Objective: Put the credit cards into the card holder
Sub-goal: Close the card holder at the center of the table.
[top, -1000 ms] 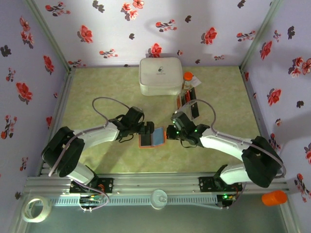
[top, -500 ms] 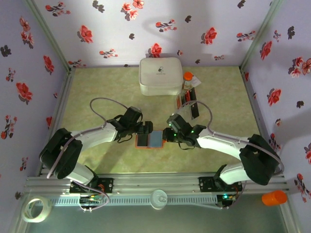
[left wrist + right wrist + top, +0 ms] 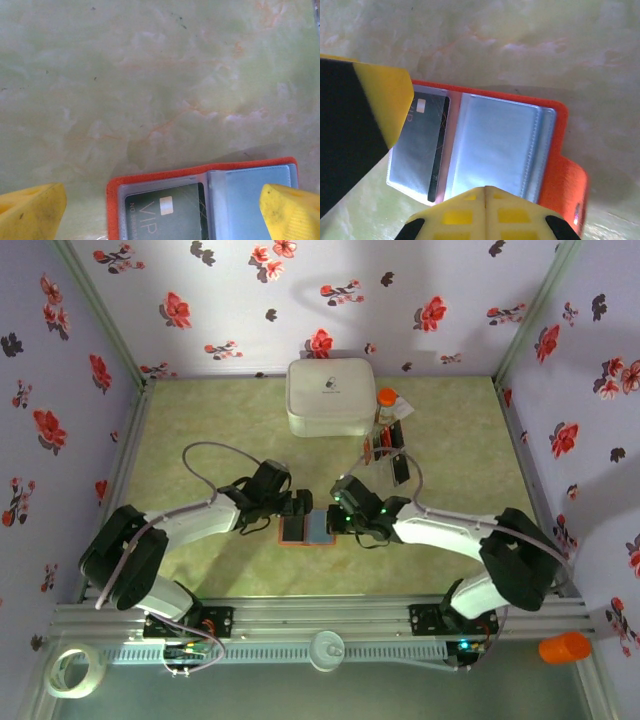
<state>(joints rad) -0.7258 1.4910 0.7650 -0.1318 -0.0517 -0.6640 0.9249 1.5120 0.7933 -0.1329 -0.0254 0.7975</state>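
Black card in, right arm closer on the wallet.
My right pincer (image 3: 485, 205) is clenched and empty, and has slid left over the right end of the open orange wallet (image 3: 570, 150). My left pincer (image 3: 160, 210) stays spread wide, straddling it. The black card (image 3: 422, 150) sits in the left pocket, which looked black a second ago. The loose cards (image 3: 385, 443) wait farther back by the white case (image 3: 330, 395), so I'd fetch those next.

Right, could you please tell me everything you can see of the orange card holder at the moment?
The card holder lies open and flat on the green table. Its cover is bright orange and felt-like, with a closing tab at one end; inside are blue-grey clear sleeves. A black VIP card sits in one sleeve; the other looks empty. The open left gripper straddles it; the shut right gripper hangs over its edge, contact unclear.
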